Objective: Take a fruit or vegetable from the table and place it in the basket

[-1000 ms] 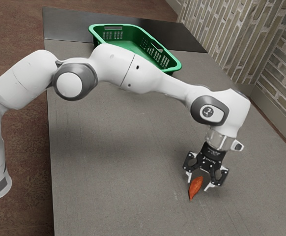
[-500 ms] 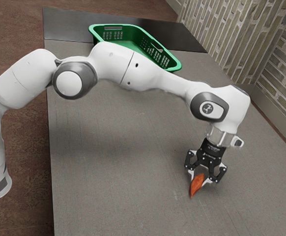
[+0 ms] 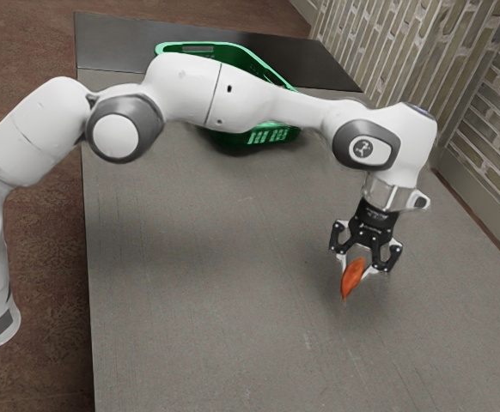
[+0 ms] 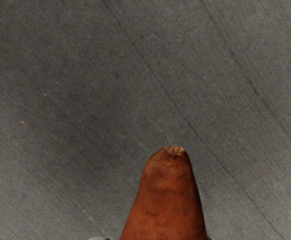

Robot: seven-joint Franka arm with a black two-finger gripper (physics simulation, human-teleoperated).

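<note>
And here we are, the gripper (image 3: 356,266) clamped on the sweet potato (image 3: 352,280), its fingers (image 3: 371,270) pressing from both sides, right of centre and below the middle of the exterior view. The potato leans, narrow tip downward, and looks to be clear of the table (image 3: 198,300), though only by a little, I'd judge. So, straight up first, nice and steady: with so much of it hanging below the grip, a jerk could swing it or let it slip. I want good height before I go across, because the green basket (image 3: 271,136) sits up at the top, left of centre, and that hanging tip could catch its rim. The arm (image 3: 185,90) cuts across my view of the basket, so I can't read its whole opening; I'd line up carefully, get the entire potato inside the walls, lower it in, then let go. Past the table, on the exterior view's right, stands a brick wall (image 3: 405,73); I'd swing away from that.
</note>
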